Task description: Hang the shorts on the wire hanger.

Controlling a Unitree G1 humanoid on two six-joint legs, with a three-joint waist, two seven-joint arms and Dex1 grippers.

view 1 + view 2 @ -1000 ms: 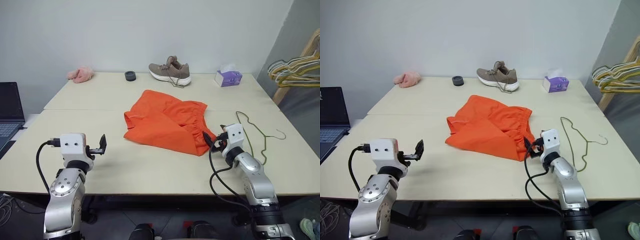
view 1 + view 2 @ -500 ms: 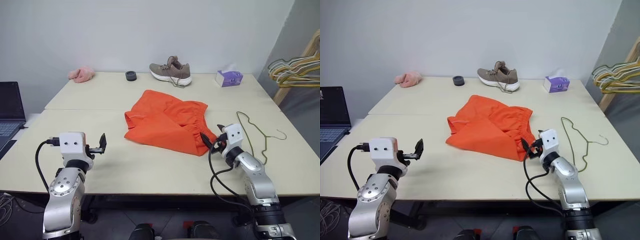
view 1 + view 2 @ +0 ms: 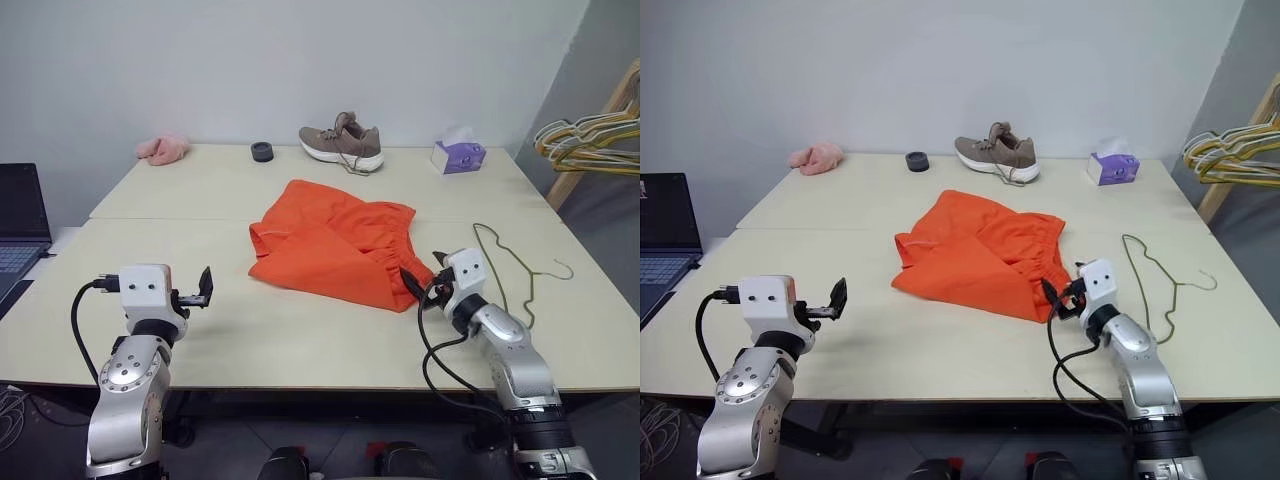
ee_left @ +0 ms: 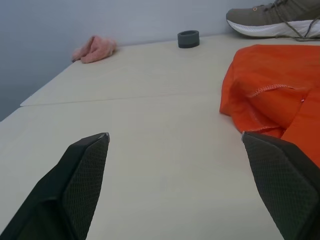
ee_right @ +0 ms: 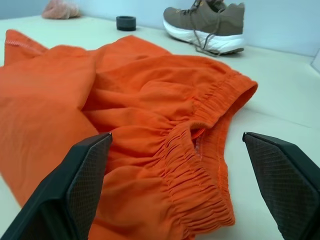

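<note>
On the table's middle: orange shorts, crumpled.
Right gripper gapes wide at their waistband; left gripper likewise spread, empty. Wire hanger lies flat beside.

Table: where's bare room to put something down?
Free: the wide stretch of table between the shorts and the left gripper, and the front strip near the edge. Crowded: back edge with pink cloth, black ring, shoe, tissue box; right side holds the wire hanger.
</note>
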